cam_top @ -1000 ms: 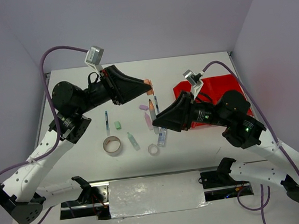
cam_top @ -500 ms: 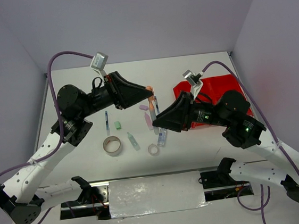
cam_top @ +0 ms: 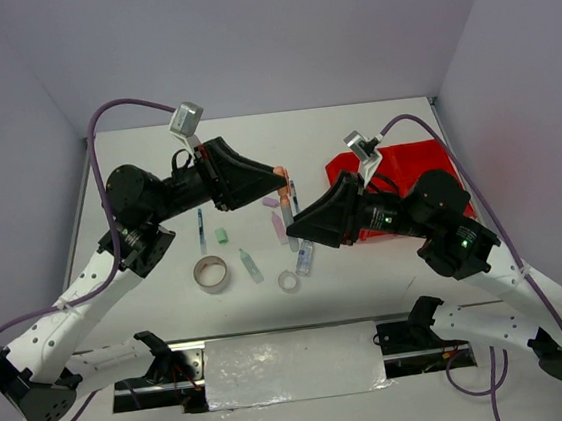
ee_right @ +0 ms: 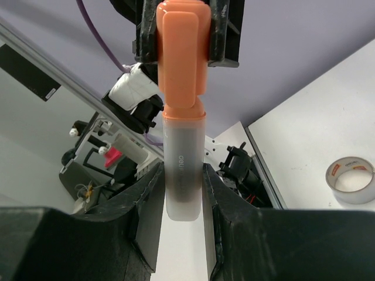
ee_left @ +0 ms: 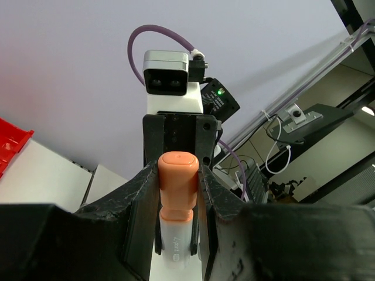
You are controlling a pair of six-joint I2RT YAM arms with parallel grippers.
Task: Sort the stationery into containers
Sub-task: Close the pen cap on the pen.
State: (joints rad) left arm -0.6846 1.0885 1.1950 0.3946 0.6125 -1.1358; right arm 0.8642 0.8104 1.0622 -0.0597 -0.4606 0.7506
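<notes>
Over the last second the left pincer [cam_top: 277, 177] has come nearer to the right pincer [cam_top: 292, 220], bringing the orange cap [ee_left: 178, 178] with it. A second ago we saw the cap apart from the pointed tip; now it sits on the marker [ee_right: 183, 170]. We see the left pincer clamped on the cap from both sides. The right pincer is closed on the marker's cloudy barrel. The marker hangs between the two pincers above the table [cam_top: 154, 153], left of the red tray [cam_top: 427, 160], which the right arm partly hides.

On the table below lie a beige tape roll [cam_top: 210, 273], a small clear tape ring [cam_top: 288, 281], a blue-capped bottle [cam_top: 305, 258], a green marker cap, a purple marker cap and a dark pen [cam_top: 201, 229], none of them in the tray.
</notes>
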